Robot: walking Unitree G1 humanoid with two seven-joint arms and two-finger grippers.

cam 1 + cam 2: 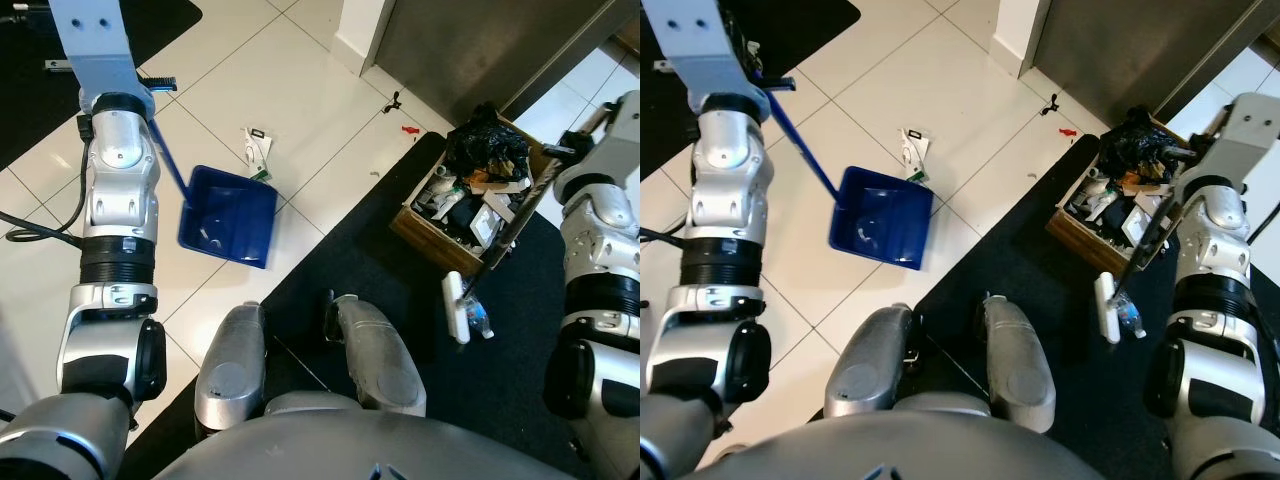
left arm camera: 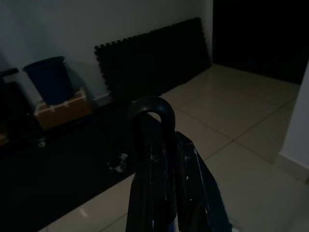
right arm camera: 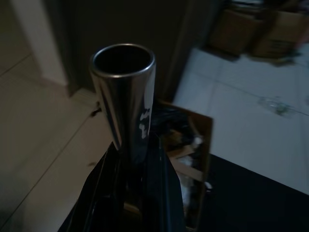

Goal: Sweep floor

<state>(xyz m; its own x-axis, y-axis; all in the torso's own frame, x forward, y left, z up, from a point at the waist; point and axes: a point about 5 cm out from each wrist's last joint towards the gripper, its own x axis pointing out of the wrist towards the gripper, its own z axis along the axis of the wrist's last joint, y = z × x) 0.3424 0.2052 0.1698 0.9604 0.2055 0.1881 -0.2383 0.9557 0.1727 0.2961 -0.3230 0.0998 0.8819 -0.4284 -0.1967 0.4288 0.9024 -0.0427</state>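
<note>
A blue dustpan (image 1: 228,215) rests on the white tiles, its long blue handle (image 1: 168,155) rising to my left gripper (image 2: 161,193), which is shut on the handle below its black hooked end (image 2: 153,108). My right gripper (image 3: 133,193) is shut on the metal tube (image 3: 126,96) of a broom. The broom's shaft (image 1: 515,225) slants down to its white head (image 1: 456,307) on the black mat (image 1: 360,260). A white wrapper (image 1: 258,150) lies on the tiles just beyond the dustpan. Farther off lie a small red scrap (image 1: 408,129) and a black scrap (image 1: 393,102).
A wooden box (image 1: 425,235) full of rubbish and a black bag (image 1: 487,145) stands on the mat beside the broom. A small plastic bottle (image 1: 480,318) lies by the broom head. A steel cabinet front (image 1: 470,40) closes the back; a cable (image 1: 30,230) runs at the left.
</note>
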